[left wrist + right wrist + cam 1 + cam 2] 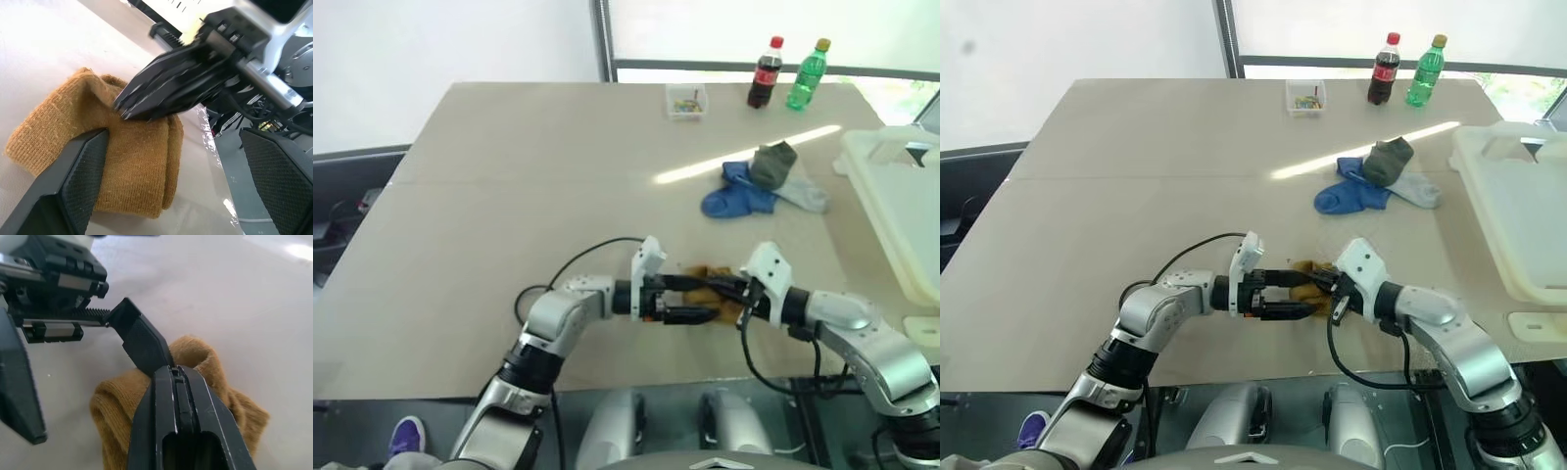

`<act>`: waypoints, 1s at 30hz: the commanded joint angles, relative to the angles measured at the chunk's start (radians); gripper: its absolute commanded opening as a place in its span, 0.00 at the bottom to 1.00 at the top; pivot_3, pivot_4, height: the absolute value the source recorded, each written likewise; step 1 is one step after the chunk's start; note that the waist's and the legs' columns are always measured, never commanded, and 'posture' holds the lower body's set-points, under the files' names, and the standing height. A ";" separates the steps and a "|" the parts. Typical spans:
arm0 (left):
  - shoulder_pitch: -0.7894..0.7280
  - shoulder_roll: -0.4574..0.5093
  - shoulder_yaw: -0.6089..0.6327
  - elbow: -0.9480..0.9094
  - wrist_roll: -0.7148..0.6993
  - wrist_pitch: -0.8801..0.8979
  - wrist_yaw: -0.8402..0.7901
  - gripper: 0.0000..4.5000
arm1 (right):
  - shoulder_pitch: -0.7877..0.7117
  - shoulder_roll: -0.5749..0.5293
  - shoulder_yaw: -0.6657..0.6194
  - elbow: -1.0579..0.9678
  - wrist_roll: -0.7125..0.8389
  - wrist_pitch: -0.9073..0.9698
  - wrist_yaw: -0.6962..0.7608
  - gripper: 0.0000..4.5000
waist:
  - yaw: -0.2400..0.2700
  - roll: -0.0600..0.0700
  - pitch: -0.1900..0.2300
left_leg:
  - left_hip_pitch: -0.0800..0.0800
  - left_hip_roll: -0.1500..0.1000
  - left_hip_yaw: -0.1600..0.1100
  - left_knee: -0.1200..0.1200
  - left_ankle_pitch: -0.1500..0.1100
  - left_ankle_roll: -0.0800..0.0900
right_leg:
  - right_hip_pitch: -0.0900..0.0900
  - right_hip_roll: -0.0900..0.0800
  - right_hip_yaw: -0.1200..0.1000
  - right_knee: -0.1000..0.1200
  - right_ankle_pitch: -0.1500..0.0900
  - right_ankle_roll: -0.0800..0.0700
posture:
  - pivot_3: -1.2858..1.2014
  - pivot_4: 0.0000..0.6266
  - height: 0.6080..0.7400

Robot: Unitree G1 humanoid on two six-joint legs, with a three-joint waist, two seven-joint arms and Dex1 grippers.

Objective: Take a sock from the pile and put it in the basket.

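The table (509, 196) is bare over its whole left half, so there is wide free room at 9 to 11 o'clock of the two grippers. The left gripper (700, 299) and the right gripper (717, 290) meet tip to tip over the mustard sock (713, 294), and each one blocks the other. At 1 o'clock lies the pile (761, 183) of socks. At 2 to 3 o'clock the basket (886, 196) stands along the table edge. Far away at 12 o'clock stand the clear box (686, 100) and two bottles (766, 72).
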 commanded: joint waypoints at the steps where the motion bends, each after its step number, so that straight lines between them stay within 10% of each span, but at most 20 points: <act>1: -0.001 0.004 -0.011 -0.009 0.005 0.004 -0.005 1.00 | -0.015 0.007 0.002 0.053 -0.043 -0.024 -0.026 0.01 | -0.001 0.000 0.000 | 0.000 0.000 0.000 0.000 0.000 0.000 | 0.000 0.000 0.000 0.000 0.000 0.000 | 0.52 0.24 0.94; 19: 0.049 -0.001 0.054 -0.073 -0.039 -0.064 -0.014 1.00 | 0.072 0.019 -0.078 0.036 0.030 -0.055 -0.014 0.01 | 0.000 0.000 0.000 | 0.001 0.000 0.000 0.001 0.000 0.000 | 0.001 -0.001 0.000 0.000 0.000 0.000 | 0.52 0.24 0.94; 30: 0.126 0.092 0.176 -0.217 -0.147 -0.016 0.008 1.00 | 0.046 0.014 -0.158 -0.158 0.135 0.125 -0.091 0.99 | -0.001 0.000 0.001 | -0.001 0.001 0.000 0.000 0.000 0.000 | -0.001 -0.001 0.000 0.000 0.000 0.000 | 0.52 0.24 0.94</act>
